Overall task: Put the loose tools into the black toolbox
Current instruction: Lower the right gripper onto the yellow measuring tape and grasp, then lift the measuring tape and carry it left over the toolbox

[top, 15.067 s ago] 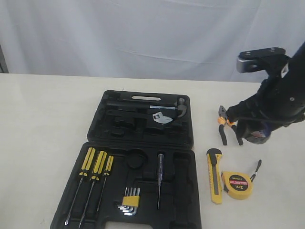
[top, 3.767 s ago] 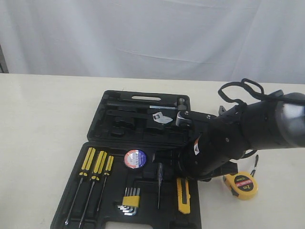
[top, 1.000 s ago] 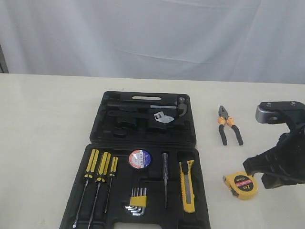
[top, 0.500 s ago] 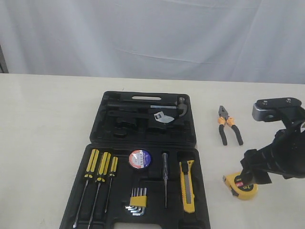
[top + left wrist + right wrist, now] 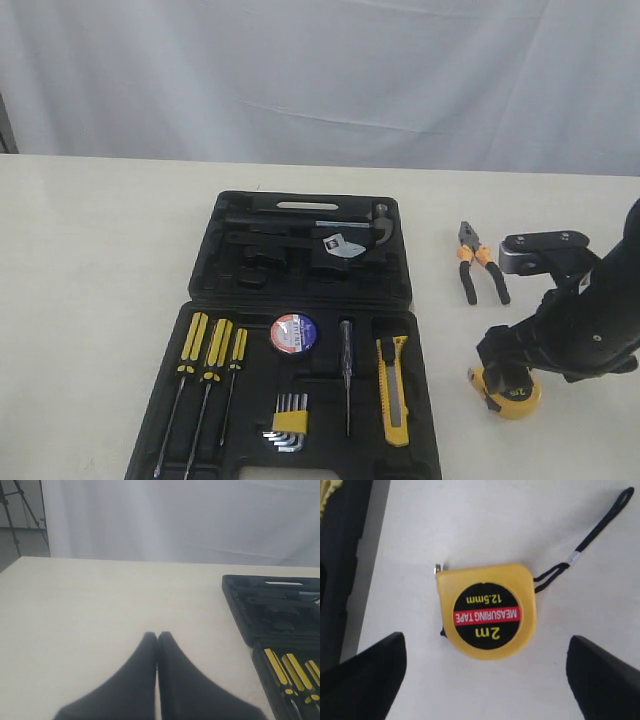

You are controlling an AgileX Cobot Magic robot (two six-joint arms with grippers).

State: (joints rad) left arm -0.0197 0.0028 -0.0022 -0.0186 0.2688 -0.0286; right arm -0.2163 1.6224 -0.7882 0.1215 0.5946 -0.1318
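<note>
Since a second ago, the right gripper point(image 5: 503, 362) has swung in and dropped. It now hangs directly over the round yellow tape measure with a black "2m" label point(image 5: 515, 395), which lies flat on the table just right of the large black moulded-plastic toolbox point(image 5: 215, 270).

Seen from the right wrist, the gripper point(image 5: 486, 647) is released. Its two black fingers are spread wide, one on each side of the tape measure point(image 5: 487, 611), not touching it and holding nothing. The measure's thin black wrist cord trails away from the toolbox.

The black tape roll with a red, white and blue label point(image 5: 293, 332) and the yellow-and-black utility knife point(image 5: 393, 388) already lie in recesses of the toolbox's near half. The orange-handled pliers point(image 5: 480, 272) are on the table to the right of its far half.

The step in hand looks like picking up the tape measure. To do it well, the gripper should probably:
- lower straight down, keeping the yellow body centred between the fingers
- close across the middle of the body, not its rounded corners, where it could squirt out
- keep the cord out of the pinch

The left gripper point(image 5: 157, 645) is clenched on nothing over bare table left of the toolbox.
</note>
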